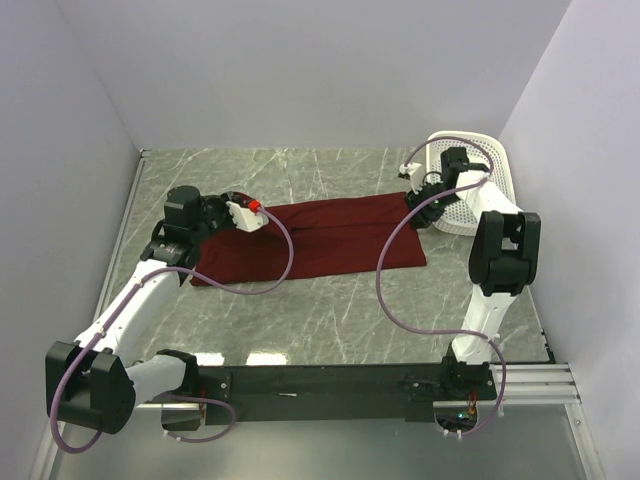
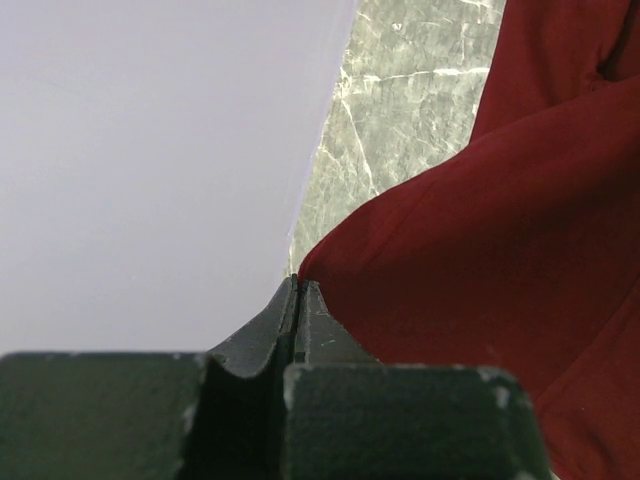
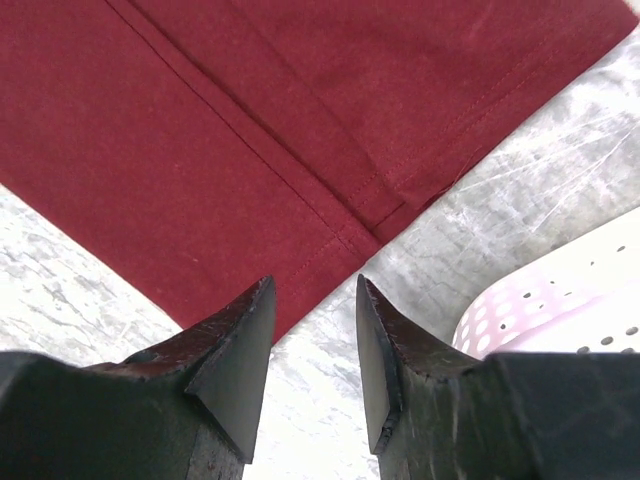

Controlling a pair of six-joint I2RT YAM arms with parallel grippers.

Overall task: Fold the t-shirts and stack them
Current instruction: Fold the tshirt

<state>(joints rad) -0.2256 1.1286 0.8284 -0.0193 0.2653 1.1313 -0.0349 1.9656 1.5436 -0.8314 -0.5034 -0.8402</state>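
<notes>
Two arms on this one, so left to right. The left gripper (image 2: 298,285) is clenched tight, and a fold of the plain dark red cotton t-shirt (image 1: 330,235) looks pinched right at its tips, close to the pale lilac side wall (image 2: 150,150). The shirt lies as a long band across the middle of the grey marble-look table (image 1: 330,320). Its left end is under that arm, and its right end lies flat with one stitched hem stacked on another. Over at that end the right gripper (image 3: 315,285) hangs just above the shirt's corner with its jaws parted and nothing between them, so it's released. The white perforated plastic basket (image 1: 478,180) is just beside it at the far right; I can't tell whether it touches the cloth.

My guess is we're mid-fold, with the left end about to be let go, back down at the left. To do it well I'd lower that pinch straight down so the edge lands square on the layers below. I'd also watch that the bottom layer doesn't drag along, and let go only once the cloth lies flat. The right claw should either pin its corner or stay out of the way.

Brands or writing: none I can read, no print on the shirt and no tag showing
</notes>
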